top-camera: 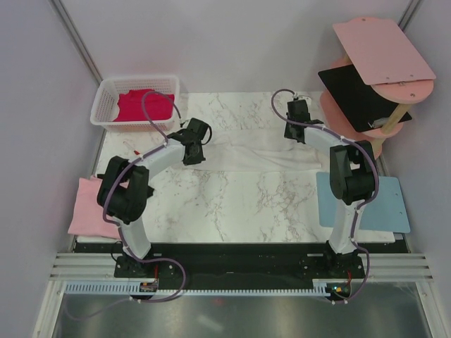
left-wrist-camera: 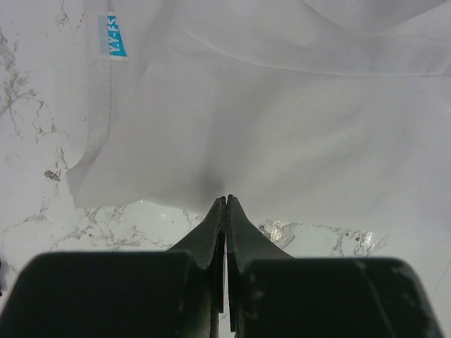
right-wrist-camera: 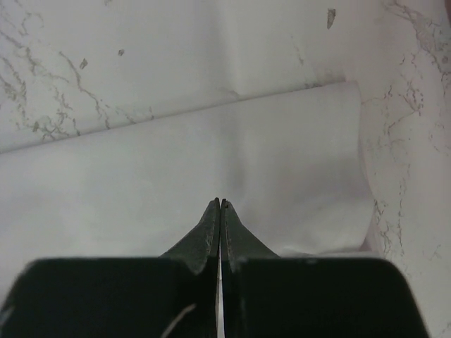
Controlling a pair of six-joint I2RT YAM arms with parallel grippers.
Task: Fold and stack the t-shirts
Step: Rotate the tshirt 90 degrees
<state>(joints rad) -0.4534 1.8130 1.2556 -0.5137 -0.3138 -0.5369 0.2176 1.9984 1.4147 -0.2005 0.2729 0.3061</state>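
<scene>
Closed left jaws just above white t-shirt [left-wrist-camera: 282,127] hem, unpinched; right jaws closed over cloth, hold unclear.

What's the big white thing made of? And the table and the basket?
The white t-shirt looks like soft, thin cloth: it creases and lies in folds. The table looks like glossy marble with grey veins, though it could be only a printed surface. The basket seems to be white plastic, with slotted walls.
</scene>
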